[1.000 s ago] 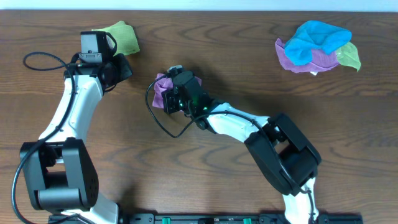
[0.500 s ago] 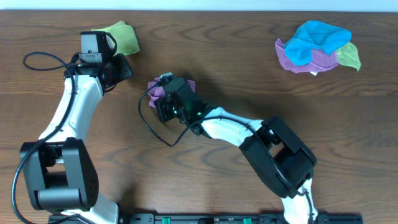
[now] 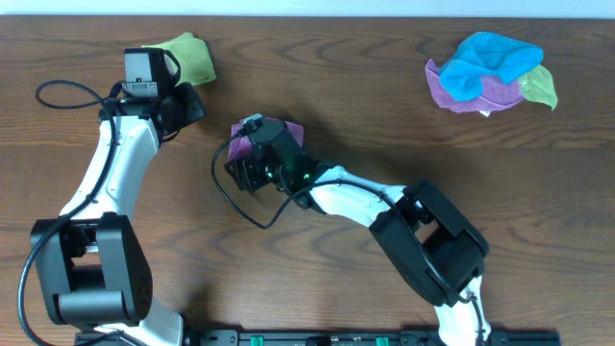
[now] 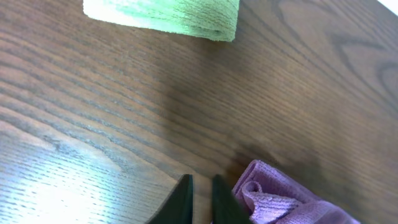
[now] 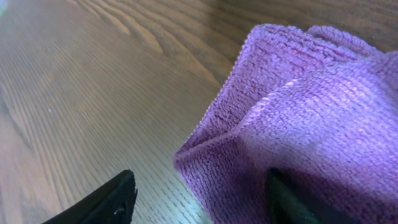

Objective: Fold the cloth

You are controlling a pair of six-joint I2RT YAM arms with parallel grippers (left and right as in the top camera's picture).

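The cloth (image 3: 285, 128), a small orchid bundle, lies crumpled on the wooden table just left of centre. My right gripper (image 3: 246, 165) sits over its left edge, partly hiding it. In the right wrist view the cloth (image 5: 311, 106) fills the right side in rounded folds. The right gripper (image 5: 199, 199) is open wide, with one finger over bare wood and the other against the cloth. My left gripper (image 3: 190, 104) hovers up and to the left of the cloth. In the left wrist view the left gripper (image 4: 200, 200) holds nothing, its fingers a narrow gap apart, and the cloth (image 4: 280, 202) lies just to their right.
A light-green folded cloth (image 3: 187, 56) lies at the back left, and is seen at the top of the left wrist view as the green cloth (image 4: 168, 15). A pile of blue, purple and green cloths (image 3: 490, 72) sits at the back right. A black cable (image 3: 229, 197) loops beside the right arm.
My right gripper carried the cloth a little to the left, then opened and let go of it. The left fingers have parted slightly; the left arm has not moved.
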